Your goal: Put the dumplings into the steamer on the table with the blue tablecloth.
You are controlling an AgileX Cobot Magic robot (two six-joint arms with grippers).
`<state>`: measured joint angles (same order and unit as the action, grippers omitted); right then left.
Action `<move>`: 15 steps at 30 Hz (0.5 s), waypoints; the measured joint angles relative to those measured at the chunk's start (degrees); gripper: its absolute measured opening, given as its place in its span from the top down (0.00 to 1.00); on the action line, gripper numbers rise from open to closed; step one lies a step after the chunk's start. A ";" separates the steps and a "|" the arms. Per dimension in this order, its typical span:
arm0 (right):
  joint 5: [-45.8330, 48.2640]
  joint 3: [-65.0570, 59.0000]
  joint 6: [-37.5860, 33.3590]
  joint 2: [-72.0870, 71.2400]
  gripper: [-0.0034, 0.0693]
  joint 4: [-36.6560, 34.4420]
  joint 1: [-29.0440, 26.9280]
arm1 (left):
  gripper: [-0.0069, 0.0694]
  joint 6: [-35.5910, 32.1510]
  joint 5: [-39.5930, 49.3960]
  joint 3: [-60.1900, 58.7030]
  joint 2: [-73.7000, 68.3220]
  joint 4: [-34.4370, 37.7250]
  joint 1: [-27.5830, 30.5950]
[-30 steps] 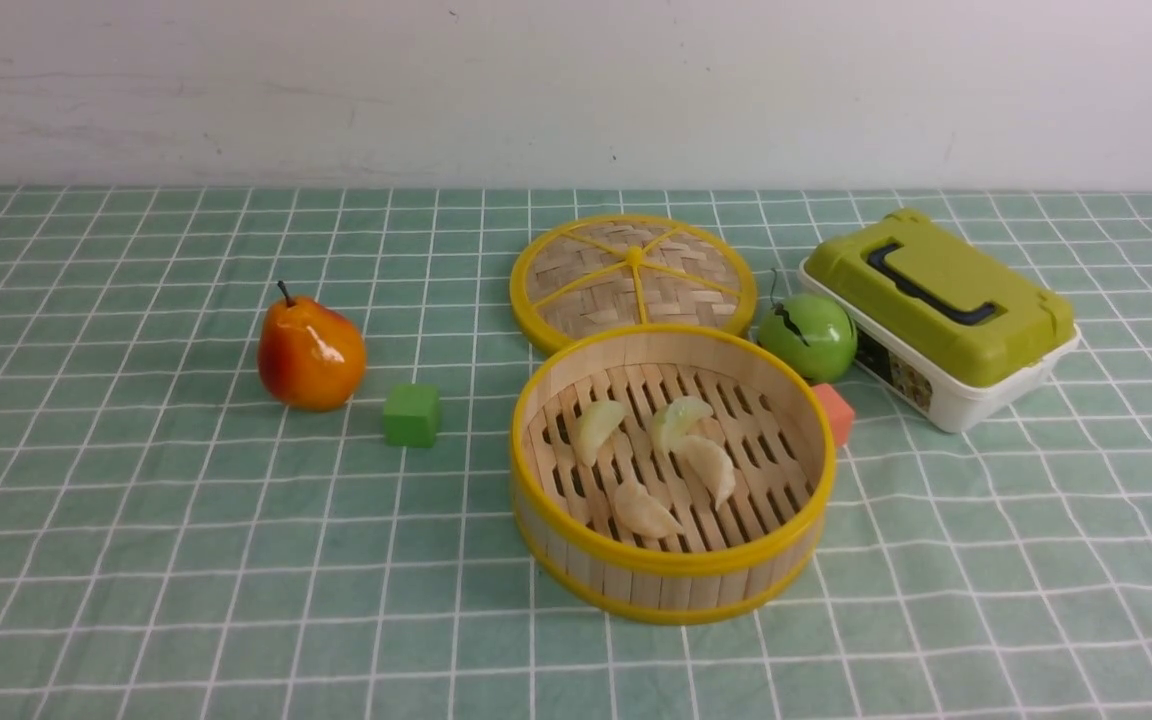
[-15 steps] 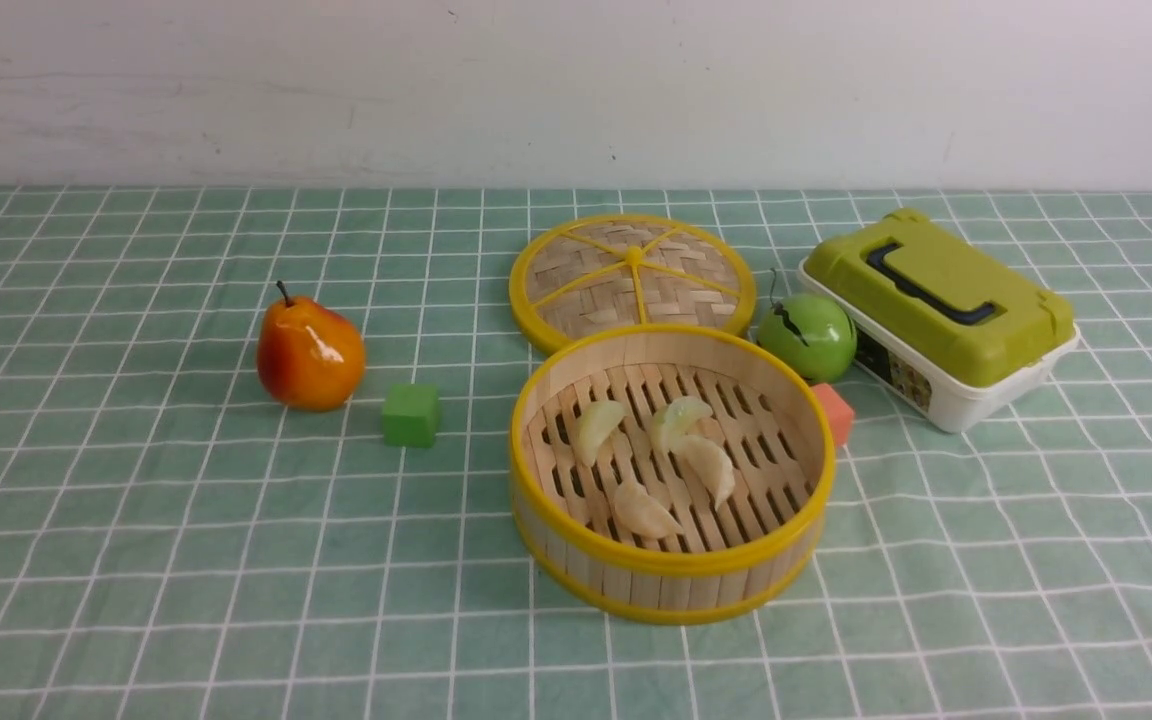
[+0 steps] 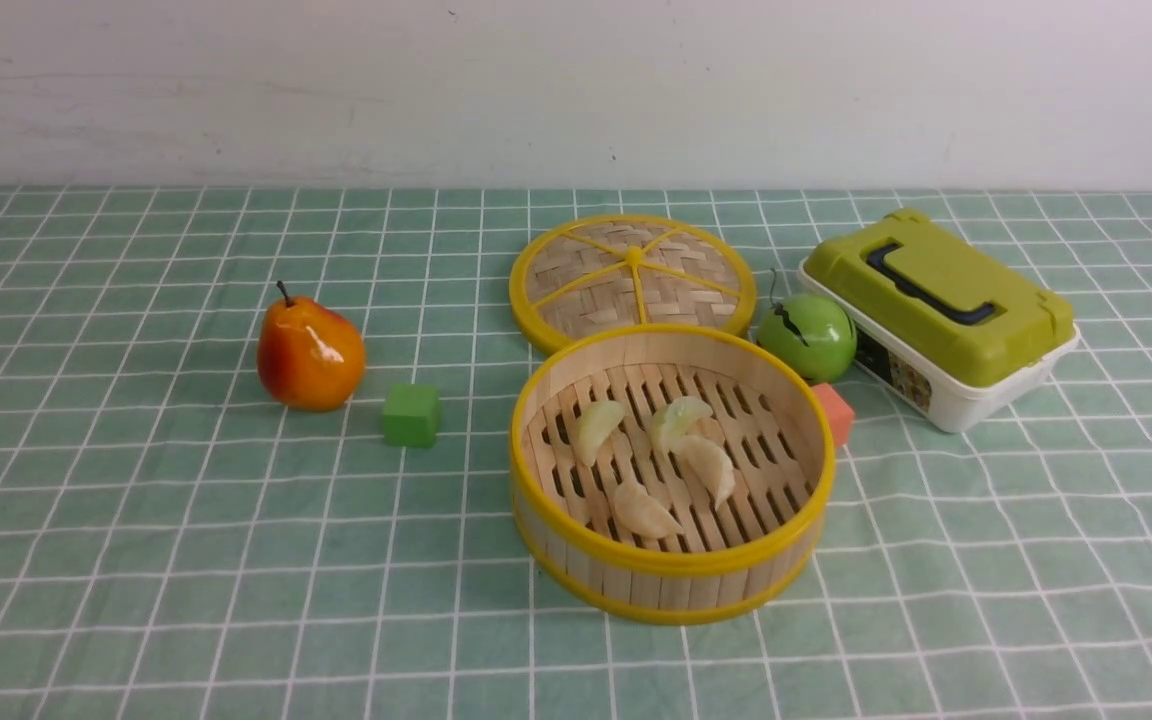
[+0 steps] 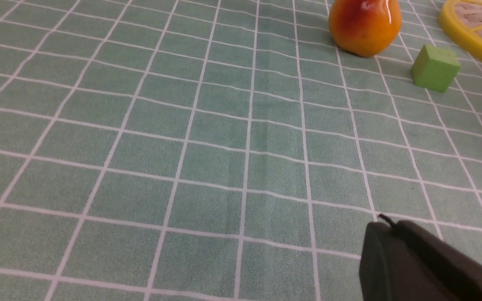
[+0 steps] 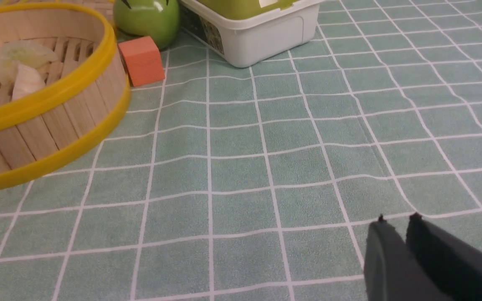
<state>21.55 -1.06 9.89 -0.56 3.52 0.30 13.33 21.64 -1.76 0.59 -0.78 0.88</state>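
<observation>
Left gripper (image 4: 385,223): jaws closed, empty. Four dumplings (image 3: 646,512) lie inside the steamer (image 3: 671,592), at its ten, twelve, four and seven o'clock. Right gripper (image 5: 398,221): slightly open, empty; an inward swing toward ten o'clock could jolt the wall, shifting them.

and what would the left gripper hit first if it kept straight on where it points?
Probably just the grid-lined blue tablecloth: no object shows right ahead of the left gripper in its wrist view. Its height and exact heading are unclear, so that's a guess.
</observation>
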 joint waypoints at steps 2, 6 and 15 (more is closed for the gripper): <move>0.00 0.00 0.00 0.00 0.85 0.00 0.00 | 0.93 0.00 0.00 0.00 0.00 0.00 0.00; 0.00 0.00 0.00 0.00 0.84 0.00 0.00 | 0.93 0.00 0.00 0.00 0.00 0.00 0.00; 0.00 0.00 0.00 0.00 0.82 0.00 0.00 | 0.93 0.05 0.00 0.00 0.00 0.00 0.00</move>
<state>21.55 -1.06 9.89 -0.56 3.52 0.30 13.38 21.64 -1.76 0.59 -0.78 0.88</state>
